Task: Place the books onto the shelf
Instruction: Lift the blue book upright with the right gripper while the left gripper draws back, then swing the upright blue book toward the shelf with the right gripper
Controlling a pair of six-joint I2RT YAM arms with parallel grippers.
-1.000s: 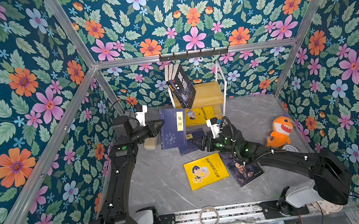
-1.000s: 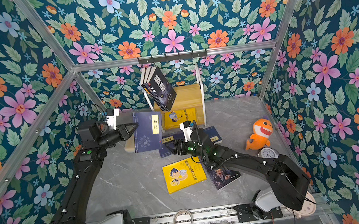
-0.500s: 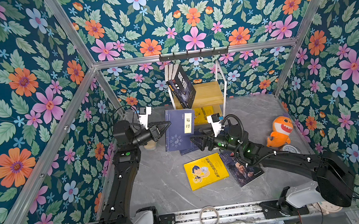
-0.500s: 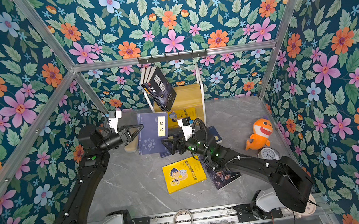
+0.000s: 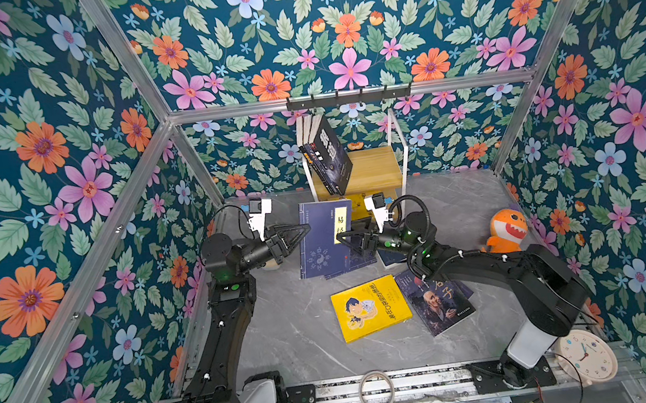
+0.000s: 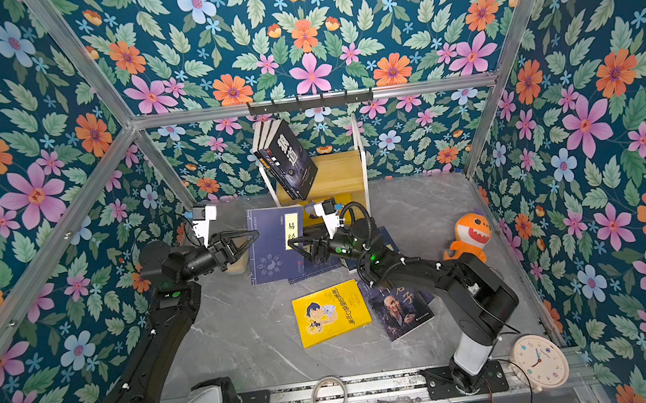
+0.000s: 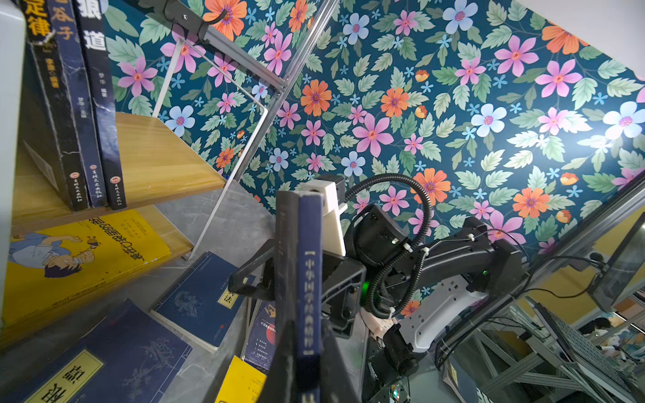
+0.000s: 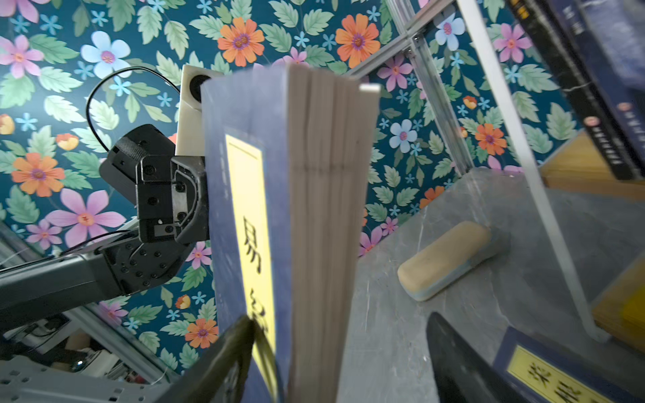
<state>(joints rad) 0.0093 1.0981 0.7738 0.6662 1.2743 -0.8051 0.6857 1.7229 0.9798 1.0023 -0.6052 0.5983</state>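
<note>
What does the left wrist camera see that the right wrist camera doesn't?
Only the left wrist view shows the spine of the held navy book and the right arm behind it. Only the right wrist view shows its yellow label, page edges, the left arm and a beige block on the table. Both show that book, the shelf and the books standing on it.

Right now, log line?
left fingers: shut on navy book, upright | right fingers: open, astride its page edge | shelf: three books up top

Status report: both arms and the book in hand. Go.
Left gripper shut on navy book, held upright. Right gripper open, jaws astride its page edge. Three dark books lean across shelf top board.
</note>
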